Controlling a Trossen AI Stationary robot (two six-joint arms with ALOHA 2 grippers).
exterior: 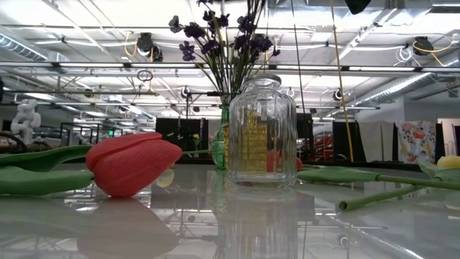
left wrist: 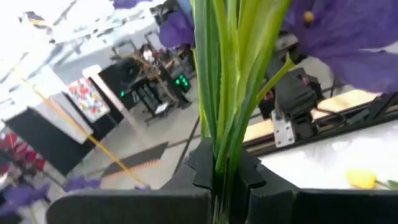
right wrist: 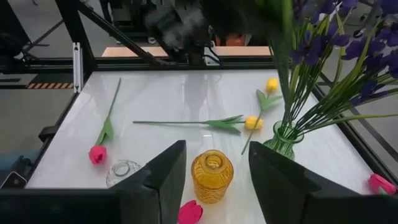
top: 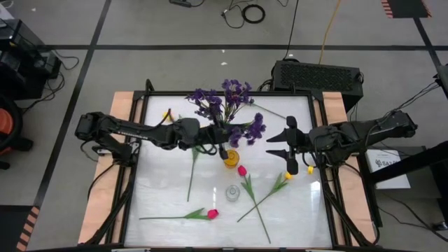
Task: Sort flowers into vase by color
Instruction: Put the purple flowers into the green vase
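Note:
My left gripper (top: 221,140) is shut on the green stems of a bushy purple sprig (top: 225,105) near the table's middle. The purple bunch (right wrist: 329,56) stands in a small green vase (right wrist: 283,143). An amber vase (top: 231,159) and a clear ribbed vase (top: 232,192) stand nearer the table's near edge. My right gripper (top: 289,143) is open and touches nothing, to the right of the vases and facing the amber vase (right wrist: 211,176). Pink tulips (top: 212,213) (top: 241,170) and yellow tulips (top: 288,175) (top: 309,169) lie flat on the table. My left gripper (left wrist: 217,171) pinches several thin green stems (left wrist: 219,140) of the purple sprig between its two fingers. It comes level from the table's left, with the fingers across the upright stems. The stems rise above the fingers to the purple blooms (left wrist: 348,37). Their lower ends, toward the green vase, are hidden.
Loose tulips with long green stems (top: 191,171) (top: 255,206) lie across the near half of the white table, and one yellow tulip (top: 166,114) lies at the far left. In the low view the clear vase (exterior: 262,133) and a pink tulip (exterior: 133,165) stand closest.

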